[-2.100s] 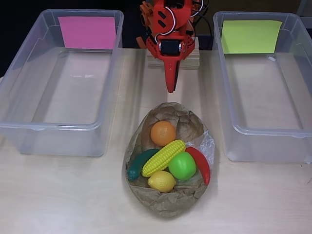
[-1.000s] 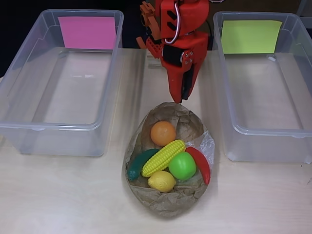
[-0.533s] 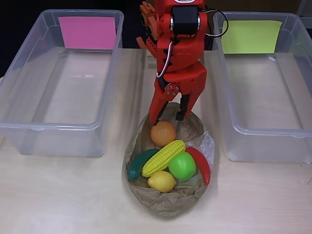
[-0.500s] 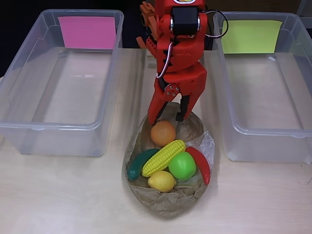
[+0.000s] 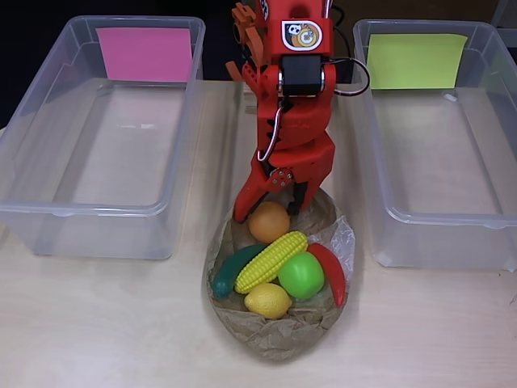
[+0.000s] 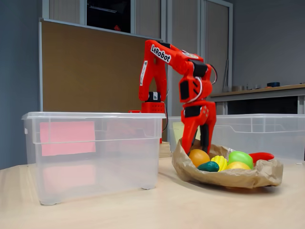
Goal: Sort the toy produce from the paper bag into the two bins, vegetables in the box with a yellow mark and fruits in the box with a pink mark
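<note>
1. Brown paper bag (image 5: 279,335), crumpled & open, sits at the near centre of the table (image 5: 97,323) w/ all the toy produce inside, between the two bins.
2. Nearest in the bag: lemon (image 5: 267,301). Behind it a cucumber (image 5: 229,270) on the left, corn (image 5: 271,260) lying diagonally mid, green apple (image 5: 301,275) beside it, red chilli (image 5: 330,272) along the right edge by a bit of clear plastic.
3. Orange (image 5: 269,221) is at the far end of the bag, touching the corn's tip.
4. Gripper (image 5: 265,208) is down at the bag's far rim w/ jaws parted, one fingertip left of the orange, the other at its far right; not clenched on it. In the fixed view the gripper (image 6: 196,143) reaches into the bag just behind the orange (image 6: 199,157).
5. Bag rim stands up around the far side, close to the fingers.
6. Clear bin (image 5: 32,162) at left in the overhead view, pink note (image 5: 145,53) on its far wall. Clear bin (image 5: 493,218) at right, yellow note (image 5: 415,61) on its far wall.
7. Arm (image 6: 164,55) reads "LeRobot"; a round sticker (image 5: 301,35) sits on top, too small to read.
8. Brown panel (image 6: 90,71) stands behind.
</note>
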You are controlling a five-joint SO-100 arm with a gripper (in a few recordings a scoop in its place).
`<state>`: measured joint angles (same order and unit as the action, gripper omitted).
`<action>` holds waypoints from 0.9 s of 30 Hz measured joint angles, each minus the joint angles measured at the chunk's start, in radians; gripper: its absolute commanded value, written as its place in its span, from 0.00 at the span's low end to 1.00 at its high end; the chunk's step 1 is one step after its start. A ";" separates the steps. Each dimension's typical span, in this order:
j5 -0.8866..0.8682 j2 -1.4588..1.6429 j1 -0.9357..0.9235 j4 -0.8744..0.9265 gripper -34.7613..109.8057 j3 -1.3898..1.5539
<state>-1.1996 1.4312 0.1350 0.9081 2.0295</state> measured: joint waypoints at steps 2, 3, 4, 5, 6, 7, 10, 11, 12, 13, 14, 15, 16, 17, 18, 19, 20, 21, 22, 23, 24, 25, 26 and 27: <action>0.003 -0.032 0.008 0.003 0.50 -0.002; 0.006 -0.038 0.014 -0.006 0.49 -0.005; 0.012 -0.049 0.015 -0.009 0.49 -0.011; 0.023 -0.067 0.017 -0.025 0.48 -0.017; 0.032 -0.075 0.017 -0.025 0.47 -0.025; 0.034 -0.083 0.011 -0.021 0.45 -0.029; 0.046 -0.091 0.009 -0.028 0.42 -0.044; 0.051 -0.091 0.009 -0.032 0.42 -0.049; 0.060 -0.091 0.009 -0.023 0.41 -0.058; 0.064 -0.091 0.009 -0.025 0.41 -0.064; 0.069 -0.091 0.011 -0.017 0.41 -0.075; 0.078 -0.091 0.011 -0.011 0.41 -0.080; 0.084 -0.091 0.011 -0.003 0.41 -0.089; 0.087 -0.091 0.011 0.012 0.41 -0.095; 0.091 -0.091 0.011 0.020 0.41 -0.107; 0.091 -0.092 0.011 0.031 0.41 -0.123; 0.094 -0.092 0.011 0.046 0.41 -0.137; 0.100 -0.092 0.018 0.064 0.41 -0.155; 0.109 -0.092 0.023 0.091 0.41 -0.175; 0.118 -0.092 0.032 0.112 0.41 -0.199; 0.127 -0.092 0.035 0.140 0.41 -0.225; 0.135 -0.087 0.037 0.158 0.41 -0.250; 0.146 -0.084 0.035 0.190 0.40 -0.275; 0.161 -0.077 0.035 0.216 0.40 -0.299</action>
<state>-1.0385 1.3545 0.1703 1.1244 1.7303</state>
